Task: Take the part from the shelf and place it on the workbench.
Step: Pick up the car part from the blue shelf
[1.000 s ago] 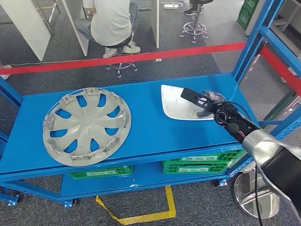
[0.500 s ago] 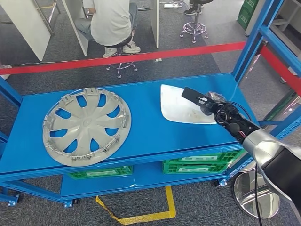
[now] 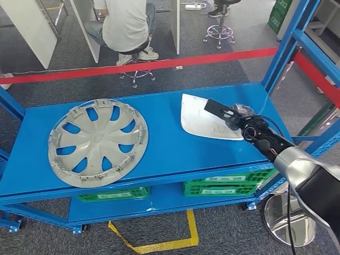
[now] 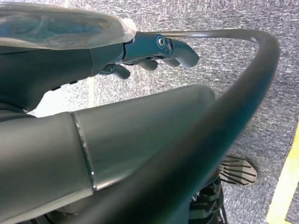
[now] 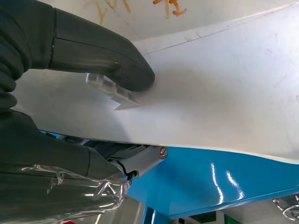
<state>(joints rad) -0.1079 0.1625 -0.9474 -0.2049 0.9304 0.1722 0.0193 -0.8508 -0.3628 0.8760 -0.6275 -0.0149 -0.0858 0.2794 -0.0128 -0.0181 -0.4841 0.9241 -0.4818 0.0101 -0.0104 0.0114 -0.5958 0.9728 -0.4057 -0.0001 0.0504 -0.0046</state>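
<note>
Right hand [image 3: 236,118]: your hand grips the white part's near edge, thumb [image 5: 105,56] on top.
White part [image 3: 198,121]: right of middle, on the blue shelf [image 3: 168,143].
Left hand [image 4: 155,51]: fingers curled, holding nothing.
Hubcap [image 3: 98,142]: left on the shelf.

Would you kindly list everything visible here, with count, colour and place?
White panel: one, off-white, right part of the shelf top, gripped by the right hand.
Hubcap: one, silver-grey, left part of the shelf top.
Shelf: one, blue, across the middle.
Crates: three, green, lower shelf level.
Tape barrier: one, red, behind the shelf.
Person: one, white shirt, seated on a stool beyond the tape.
Right hand: one, dark, thumb on the panel, fingers beneath.
Left hand: one, dark, hanging above the carpet.
</note>
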